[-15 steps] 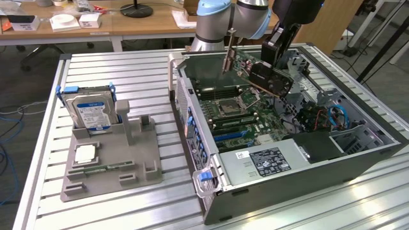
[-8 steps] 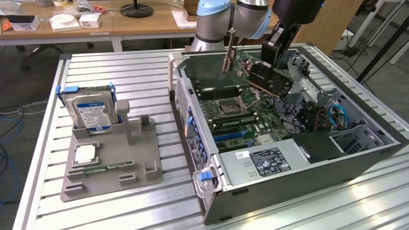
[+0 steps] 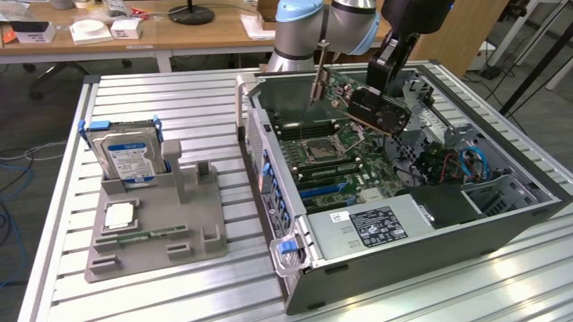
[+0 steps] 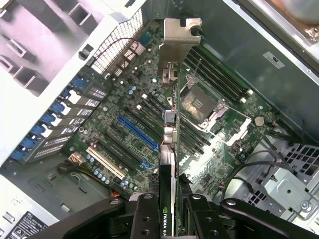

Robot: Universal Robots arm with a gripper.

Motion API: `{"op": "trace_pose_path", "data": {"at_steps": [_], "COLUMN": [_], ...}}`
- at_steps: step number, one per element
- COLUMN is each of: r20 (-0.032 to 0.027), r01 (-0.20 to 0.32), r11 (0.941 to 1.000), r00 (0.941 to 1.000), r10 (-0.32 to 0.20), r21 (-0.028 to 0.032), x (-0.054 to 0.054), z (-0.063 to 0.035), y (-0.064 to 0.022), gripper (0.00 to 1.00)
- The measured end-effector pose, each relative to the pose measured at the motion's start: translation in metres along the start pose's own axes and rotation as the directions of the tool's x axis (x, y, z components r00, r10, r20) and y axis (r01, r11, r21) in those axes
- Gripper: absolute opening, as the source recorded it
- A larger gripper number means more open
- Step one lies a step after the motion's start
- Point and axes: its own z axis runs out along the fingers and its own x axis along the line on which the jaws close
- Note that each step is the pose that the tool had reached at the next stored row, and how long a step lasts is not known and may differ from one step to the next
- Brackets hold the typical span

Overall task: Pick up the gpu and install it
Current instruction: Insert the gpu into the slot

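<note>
Gpu (image 4: 171,164), thin flat card with green board, black cooler, silvery bracket (image 4: 179,35) at far end: clamped edge-on in black two-finger gripper (image 4: 172,219), jaws closed on cooler end. Long axis runs away from gripper toward bracket. Card hangs clear above green motherboard (image 4: 214,159) inside open dark-grey computer case (image 3: 421,261). Long blue expansion slot (image 4: 137,132) lies beside card, not under it, at angle to card's long axis, by my reading. Farther off, grey parts tray (image 3: 192,228) holds silver hard drive (image 3: 130,157).
</note>
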Motion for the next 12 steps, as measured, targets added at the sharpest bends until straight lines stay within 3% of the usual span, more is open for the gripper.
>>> {"op": "trace_pose_path", "data": {"at_steps": [4, 12], "r20": [-0.0013, -0.0016], "r01": [0.027, 0.032], "r11": [0.9996, 0.9995], "r00": [0.9996, 0.9995], "r10": [-0.027, -0.032], "r21": [-0.0006, -0.0007], "x": [0.0001, 0.0001], "z": [0.0, 0.0], "y": [0.0001, 0.0001], "gripper": [0.26, 0.26]}}
